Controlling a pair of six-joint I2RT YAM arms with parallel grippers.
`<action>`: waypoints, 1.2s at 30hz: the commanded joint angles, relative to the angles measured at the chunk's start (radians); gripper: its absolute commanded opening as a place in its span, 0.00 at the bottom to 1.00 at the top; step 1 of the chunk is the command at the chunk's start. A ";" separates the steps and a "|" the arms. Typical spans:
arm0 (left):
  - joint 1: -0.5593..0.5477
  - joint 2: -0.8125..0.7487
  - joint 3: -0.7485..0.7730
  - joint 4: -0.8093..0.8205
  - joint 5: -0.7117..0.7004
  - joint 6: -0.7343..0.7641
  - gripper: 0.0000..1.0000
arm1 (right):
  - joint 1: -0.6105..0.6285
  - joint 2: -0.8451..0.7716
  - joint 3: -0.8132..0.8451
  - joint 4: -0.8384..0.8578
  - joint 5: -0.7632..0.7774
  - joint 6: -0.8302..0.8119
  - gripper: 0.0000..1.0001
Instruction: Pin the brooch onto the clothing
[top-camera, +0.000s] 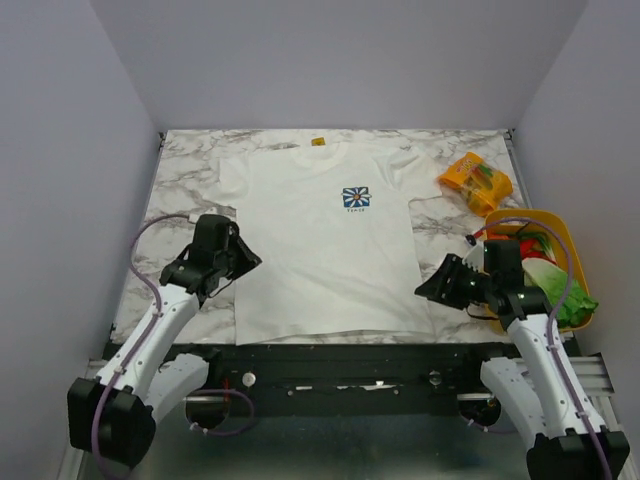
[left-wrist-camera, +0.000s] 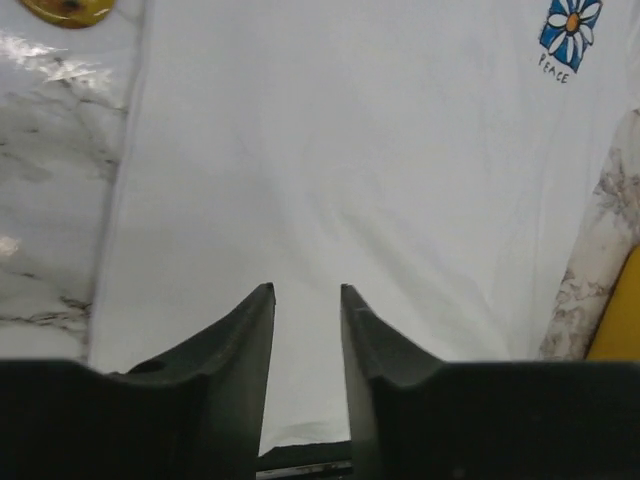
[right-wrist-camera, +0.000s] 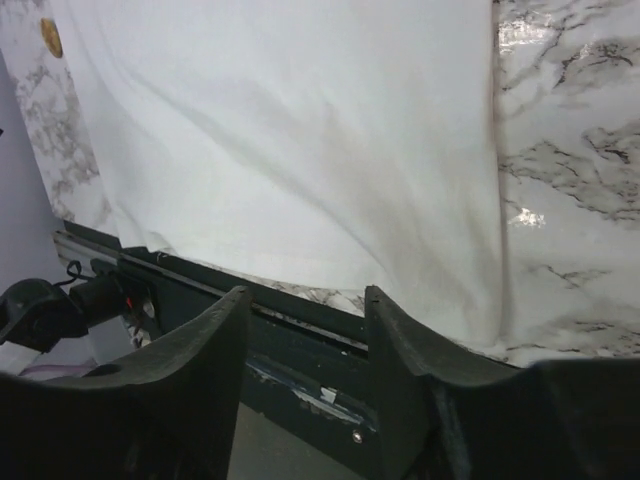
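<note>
At the near edge, the left black two-finger gripper (left-wrist-camera: 306, 292) hovered over the near left part of the white short-sleeved T-shirt (top-camera: 310, 250), its jaws a narrow gap apart and holding nothing. The right black gripper (right-wrist-camera: 306, 296) hung by the shirt's near right corner, jaws somewhat wider, also empty. The shirt lay flat on the white, grey-veined marble table (top-camera: 180, 190). Farther off sat its printed blue, white and yellow flower emblem (top-camera: 356, 197). The tiny gold-yellow round brooch (top-camera: 318, 141) lay on the table just left of the shirt, close to the left gripper.
</note>
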 joint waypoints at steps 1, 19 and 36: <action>-0.179 0.136 0.072 0.154 -0.008 0.032 0.18 | 0.100 0.087 -0.005 0.139 0.081 0.026 0.52; -0.788 0.667 0.178 0.378 -0.119 -0.072 0.00 | 0.372 0.533 0.038 0.242 0.424 0.037 0.00; -0.840 0.715 0.080 0.309 -0.076 -0.089 0.00 | 0.576 0.658 0.042 0.140 0.492 0.135 0.00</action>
